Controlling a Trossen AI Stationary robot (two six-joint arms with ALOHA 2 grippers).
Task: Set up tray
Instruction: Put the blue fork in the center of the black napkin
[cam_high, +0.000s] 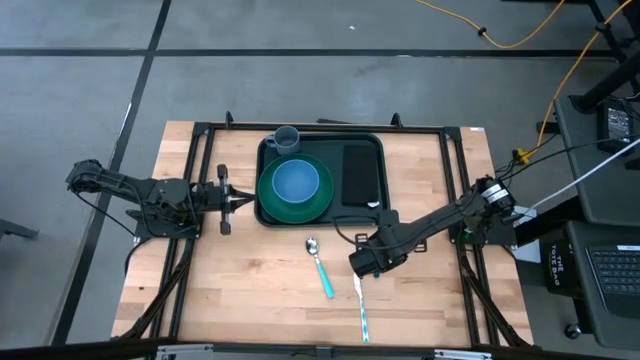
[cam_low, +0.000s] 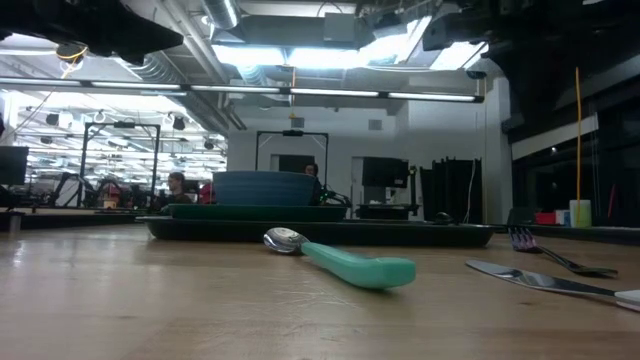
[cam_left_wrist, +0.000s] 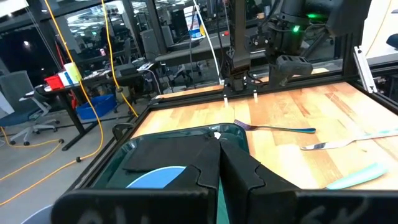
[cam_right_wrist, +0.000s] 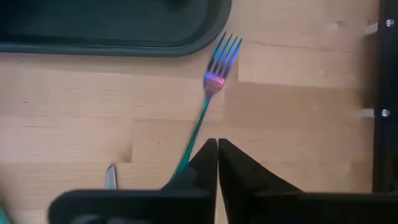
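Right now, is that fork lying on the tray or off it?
Off it. The fork lies flat on the wooden table, tines just short of the tray rim, handle running under the right gripper.

Ceiling strip lights (cam_low: 300, 55) are blazing overhead in the low view, leaving the foreground table (cam_low: 200, 310) dim and soft. The fork (cam_right_wrist: 211, 93) is glinting iridescent. Shadows are lying faint; high view evenly lit.

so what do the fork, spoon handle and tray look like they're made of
Fork: probably metal with an iridescent blue-purple finish, judging by its rainbow sheen. Spoon: shiny metal-looking bowl, matte teal handle, likely plastic. Tray: dark, smooth and slightly glossy with a moulded rim, so probably plastic.
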